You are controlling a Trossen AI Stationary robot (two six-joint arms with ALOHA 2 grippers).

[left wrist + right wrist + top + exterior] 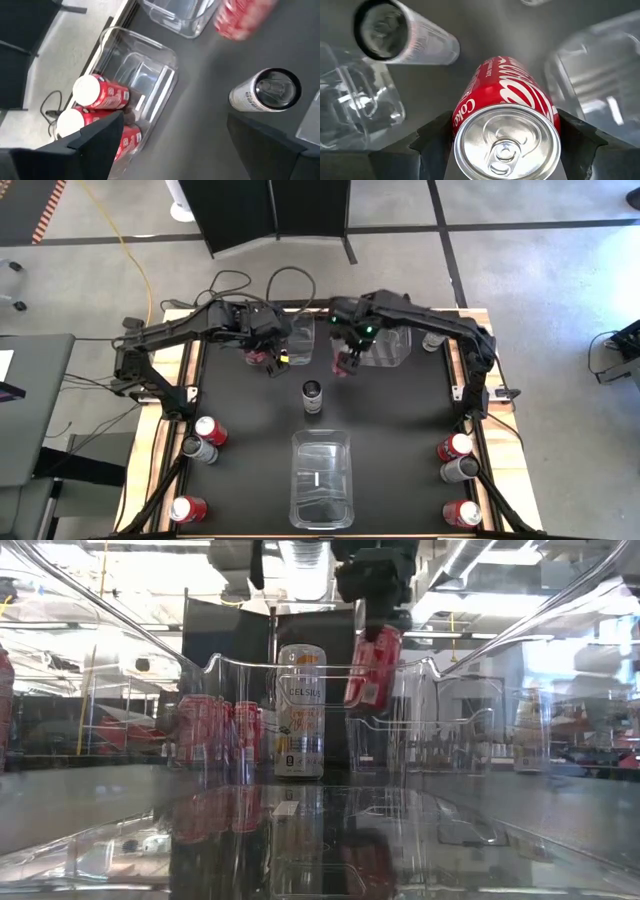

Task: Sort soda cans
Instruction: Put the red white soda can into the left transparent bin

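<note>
while the right pincer (502, 145) grips a red coca-cola can (507, 115) above the bench (400, 405), carrying it level over the clear bin of red cans (150, 65) before letting go looks wisest. the left pincer (172, 132) hangs open over that bin. a pale celsius can (300, 710) stands mid-bench. the low view shows the held can tilted and airborne; only the high view shows spare cans (205, 438) at both near corners.

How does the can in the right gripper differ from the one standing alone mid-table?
The held can is red; the standing can is white and silver. The held can hangs tilted off the table in the right gripper; the standing can sits upright on the table, ungripped. The standing can looks taller and slimmer. Only the held can has a silver top.
</note>
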